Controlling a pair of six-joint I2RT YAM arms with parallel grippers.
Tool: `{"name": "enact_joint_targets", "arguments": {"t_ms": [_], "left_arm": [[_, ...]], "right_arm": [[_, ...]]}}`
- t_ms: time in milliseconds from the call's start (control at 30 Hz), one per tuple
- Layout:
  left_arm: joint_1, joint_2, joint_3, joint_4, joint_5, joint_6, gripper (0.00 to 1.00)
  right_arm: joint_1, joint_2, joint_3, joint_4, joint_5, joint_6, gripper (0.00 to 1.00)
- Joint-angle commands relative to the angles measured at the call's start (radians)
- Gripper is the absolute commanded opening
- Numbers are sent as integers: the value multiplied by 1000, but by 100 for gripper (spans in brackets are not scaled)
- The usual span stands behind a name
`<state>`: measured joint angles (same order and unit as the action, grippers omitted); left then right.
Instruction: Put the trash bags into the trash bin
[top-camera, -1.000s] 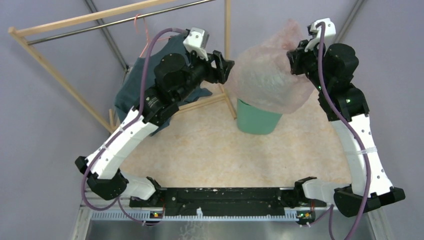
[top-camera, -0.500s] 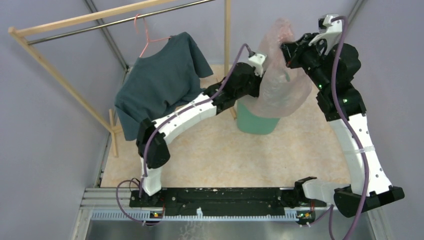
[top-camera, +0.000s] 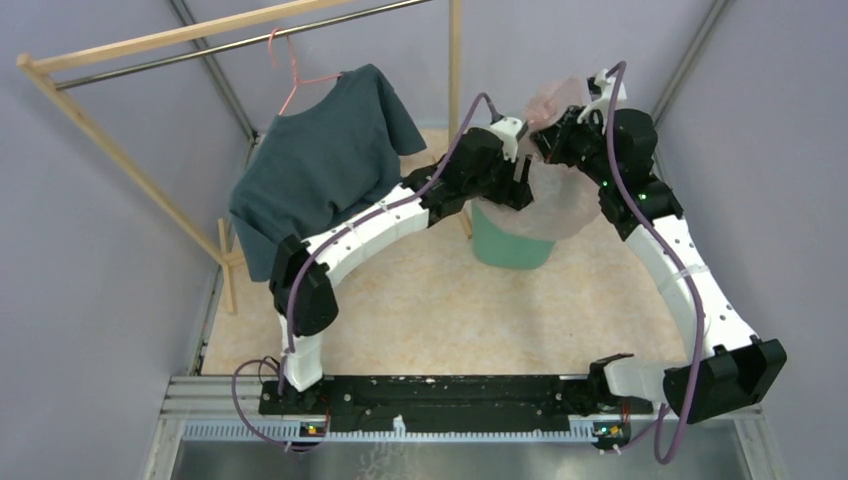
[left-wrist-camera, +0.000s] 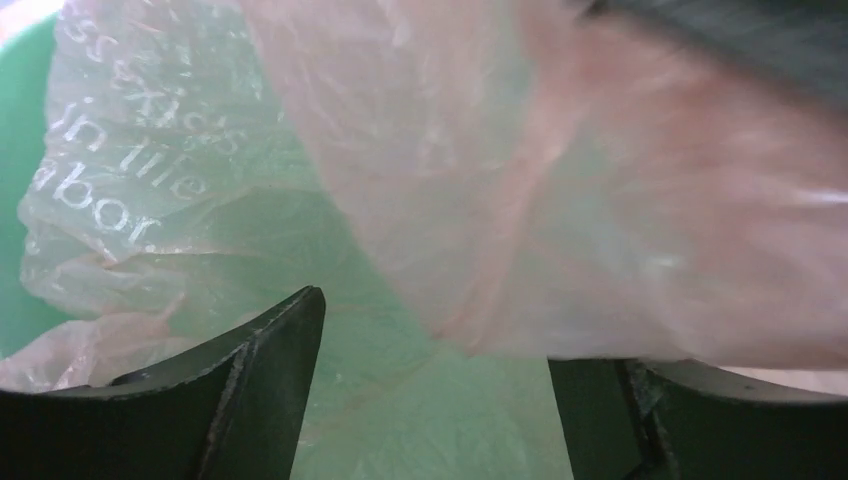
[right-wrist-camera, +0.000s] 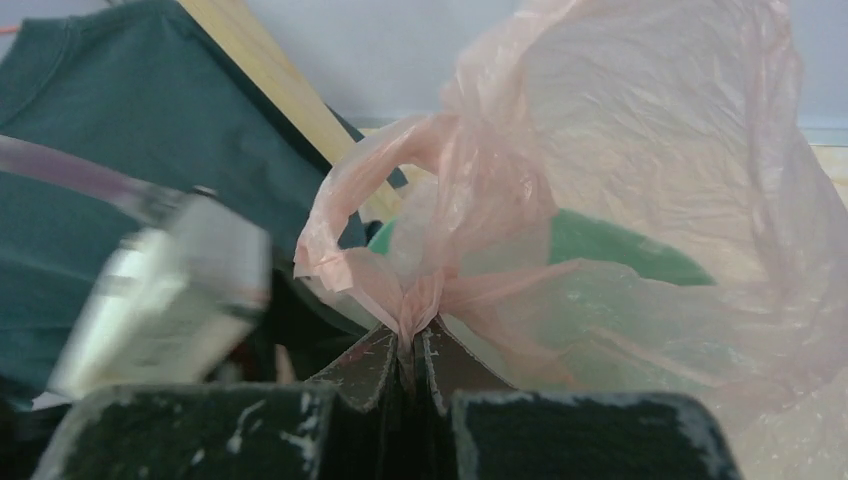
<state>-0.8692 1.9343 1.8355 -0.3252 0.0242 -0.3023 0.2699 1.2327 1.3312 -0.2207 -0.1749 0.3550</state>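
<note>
1. One pink bag (top-camera: 565, 212): draped over green bin (top-camera: 505, 250), partly inside.
2. Right gripper (right-wrist-camera: 410, 345): fingers clenched on bag's neck; lower steadily.
3. Left gripper (left-wrist-camera: 435, 400): fingers spread above bin mouth; tuck film inward.

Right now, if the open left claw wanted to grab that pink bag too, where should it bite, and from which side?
Probably the slack fold of the pink bag hanging ahead of the open left gripper, approached from the bag's left, opposite the right gripper pinching the gathered top. The film is thin and loose there, so it should bunch easily, above the green bin.
</note>
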Motion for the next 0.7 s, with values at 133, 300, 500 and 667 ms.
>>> {"name": "enact_joint_targets", "arguments": {"t_ms": [133, 300, 500, 667], "left_arm": [[25, -240, 13, -112, -14, 30, 98], [35, -355, -35, -84, 36, 15, 99], [36, -493, -237, 209, 389, -57, 99], [33, -395, -244, 297, 440, -150, 99]], "right_arm": [[-6, 88, 101, -49, -10, -87, 0], [-7, 151, 258, -114, 47, 14, 0], [-6, 180, 360, -158, 78, 176, 0], [-6, 156, 365, -116, 52, 254, 0]]}}
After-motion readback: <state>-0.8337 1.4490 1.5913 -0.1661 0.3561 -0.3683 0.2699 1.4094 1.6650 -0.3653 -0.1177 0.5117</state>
